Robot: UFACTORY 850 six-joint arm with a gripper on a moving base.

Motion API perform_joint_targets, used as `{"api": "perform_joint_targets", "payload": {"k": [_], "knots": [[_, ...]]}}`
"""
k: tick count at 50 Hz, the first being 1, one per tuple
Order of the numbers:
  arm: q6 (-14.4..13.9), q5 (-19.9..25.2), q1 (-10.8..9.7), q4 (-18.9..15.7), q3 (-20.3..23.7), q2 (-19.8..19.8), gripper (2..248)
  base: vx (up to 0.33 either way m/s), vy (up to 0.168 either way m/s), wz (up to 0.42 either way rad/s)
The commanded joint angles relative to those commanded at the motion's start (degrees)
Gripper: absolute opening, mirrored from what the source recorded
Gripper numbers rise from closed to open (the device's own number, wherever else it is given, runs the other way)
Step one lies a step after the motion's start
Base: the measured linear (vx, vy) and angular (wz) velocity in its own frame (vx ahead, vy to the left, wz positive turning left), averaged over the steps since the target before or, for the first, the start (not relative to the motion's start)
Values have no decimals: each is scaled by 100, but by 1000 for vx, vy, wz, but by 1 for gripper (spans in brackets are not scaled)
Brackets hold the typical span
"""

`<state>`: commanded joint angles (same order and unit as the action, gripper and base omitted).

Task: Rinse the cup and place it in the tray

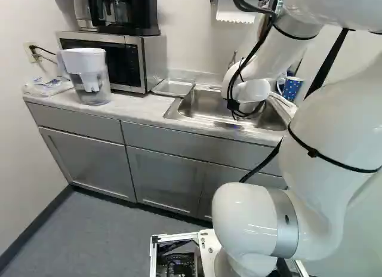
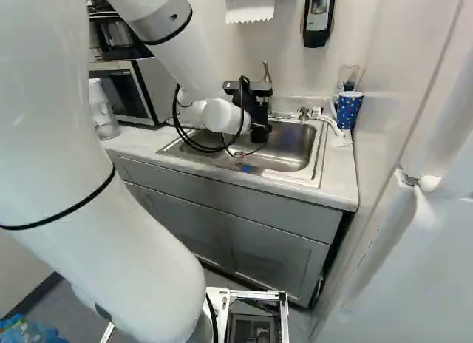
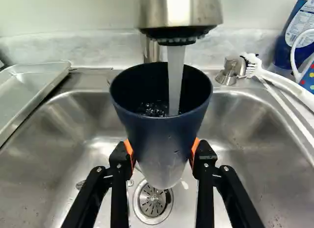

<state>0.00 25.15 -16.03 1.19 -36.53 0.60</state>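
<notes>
Now clasping a tapered dark-blue cup (image 3: 161, 132) in the black two-fingered gripper (image 3: 162, 152) under running water (image 3: 175, 85), above the steel sink (image 2: 297, 145) near the right base view's centre, risking a slip through the orange pads (image 3: 196, 147) from added water weight.

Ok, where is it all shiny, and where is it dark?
Wrist view: bright glare on the steel sink, dark inside the blue cup; left base view: small shiny spots on the white arm.
</notes>
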Motion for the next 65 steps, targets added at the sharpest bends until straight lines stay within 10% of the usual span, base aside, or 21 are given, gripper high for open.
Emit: {"api": "perform_joint_targets", "payload": {"k": [65], "knots": [[0, 0, 0, 0, 0, 0, 124, 0, 0, 0]]}}
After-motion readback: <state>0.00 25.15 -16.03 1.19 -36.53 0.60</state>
